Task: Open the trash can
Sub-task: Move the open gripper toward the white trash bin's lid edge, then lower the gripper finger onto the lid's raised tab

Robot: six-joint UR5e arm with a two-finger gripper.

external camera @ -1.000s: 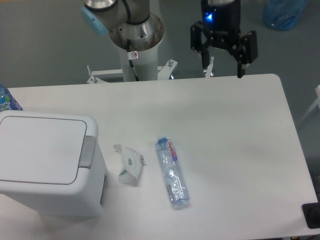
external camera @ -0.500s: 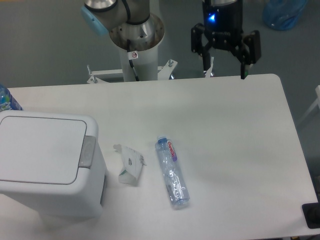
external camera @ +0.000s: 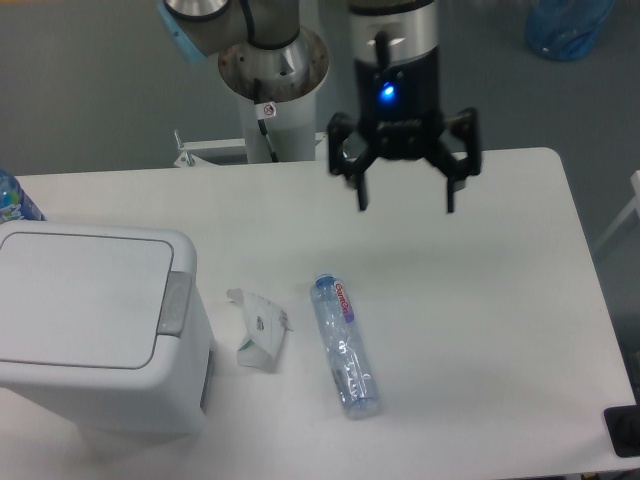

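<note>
The trash can [external camera: 95, 330] is a large white boxy bin at the table's front left. Its flat lid [external camera: 80, 297] lies closed, and a grey push-button strip [external camera: 177, 303] runs along the lid's right side. My gripper [external camera: 405, 205] hangs over the middle back of the table, well to the right of the bin and above the surface. It is open, its two black fingers [external camera: 361, 190] spread wide and pointing down, with nothing between them.
A clear plastic bottle [external camera: 345, 345] lies on the white table [external camera: 480, 300], right of a crumpled white carton [external camera: 260, 330]. A blue bottle top [external camera: 12, 200] shows at the left edge. The arm's base [external camera: 272, 75] stands behind the table.
The gripper has moved from behind the table's far right edge toward the left and forward, out over the table's middle. Its fingers stay open. Nothing on the table has moved.
</note>
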